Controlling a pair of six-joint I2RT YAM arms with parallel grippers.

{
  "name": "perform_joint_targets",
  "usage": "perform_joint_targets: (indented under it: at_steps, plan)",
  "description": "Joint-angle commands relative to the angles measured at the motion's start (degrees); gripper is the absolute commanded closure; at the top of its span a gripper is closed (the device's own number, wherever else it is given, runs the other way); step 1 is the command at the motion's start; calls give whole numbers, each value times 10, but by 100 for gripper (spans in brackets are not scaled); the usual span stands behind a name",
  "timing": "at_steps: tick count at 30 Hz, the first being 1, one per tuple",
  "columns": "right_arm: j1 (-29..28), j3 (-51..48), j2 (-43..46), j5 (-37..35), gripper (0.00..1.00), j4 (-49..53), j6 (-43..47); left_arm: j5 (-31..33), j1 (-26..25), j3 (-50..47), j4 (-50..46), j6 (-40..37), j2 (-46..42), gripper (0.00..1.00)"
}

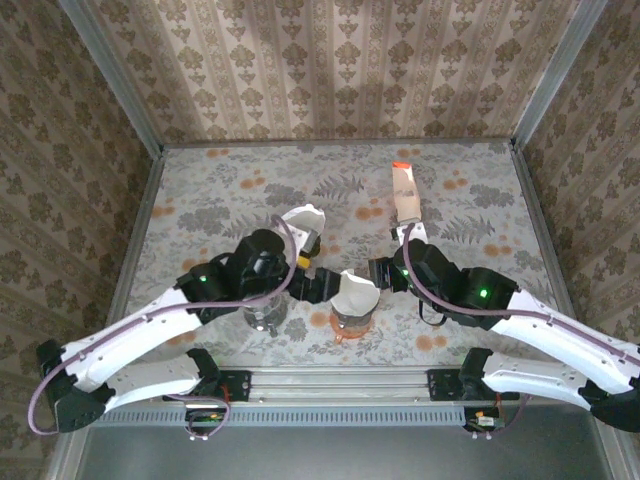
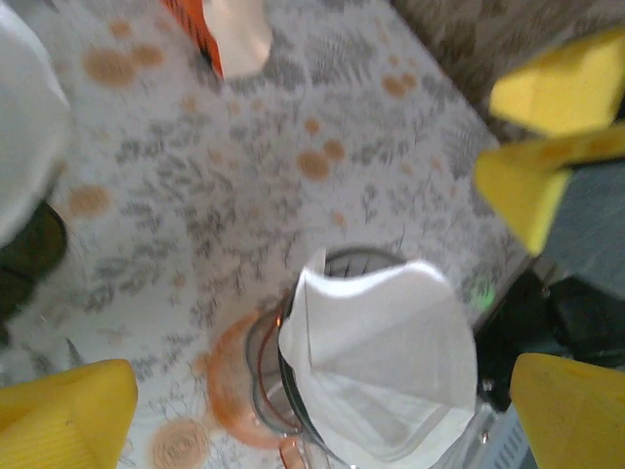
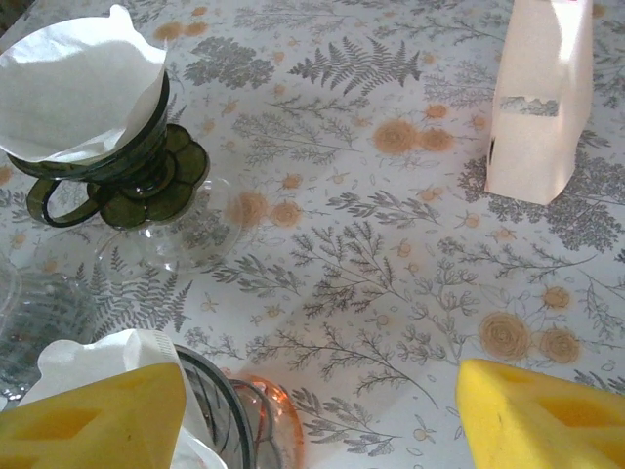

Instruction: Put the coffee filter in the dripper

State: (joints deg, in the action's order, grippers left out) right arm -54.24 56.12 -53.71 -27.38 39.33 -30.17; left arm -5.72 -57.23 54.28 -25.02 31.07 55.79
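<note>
1. Three drippers stand on the flowered table (image 1: 470,200). Seen from above, the orange-footed dripper (image 1: 345,330) is at 6 o'clock, close to the near edge and between the two arms.
2. The coffee filter (image 1: 357,295) sits opened in the mouth of that dripper. Its white paper rim stands above the glass rim, higher on one side than the other.
3. The left gripper (image 2: 322,381) is at 9 o'clock of the filter. Its yellow fingers (image 2: 68,415) are spread wide with nothing between them, and they are clear of the paper.
4. The right gripper (image 3: 317,391) is at 2 o'clock of the filter. Its jaws also stand apart and hold nothing. In its wrist view, one yellow pad (image 3: 93,420) lies just beside the filter's edge. I cannot tell whether it touches the paper.
5. The green dripper (image 3: 146,181) stands at 11 o'clock of the first one, partly under the left arm in the top view. It holds a second filter (image 3: 78,93).
6. The filter pack (image 3: 542,98) stands upright at 1 o'clock on the table. It is pale with an orange top and well apart from all three drippers.
</note>
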Motion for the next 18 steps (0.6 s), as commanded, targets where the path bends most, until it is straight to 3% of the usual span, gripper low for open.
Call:
perform_joint_targets:
  at_steps: [1,5,8,14,18]
  plan:
    - [4,-8,13,-30,24,-9,6,30,21,22,-19,-26,-27,0]
    - [6,-20,23,-45,24,-23,5,64,44,35,-50,-48,-45,0]
    - [6,-36,32,-61,20,-43,5,107,91,44,-82,-77,-74,0]
    - [7,-57,31,-88,15,-78,12,97,276,7,-54,-98,-148,0]
    - [9,-68,24,-101,12,-91,15,60,394,-22,-41,-94,-133,0]
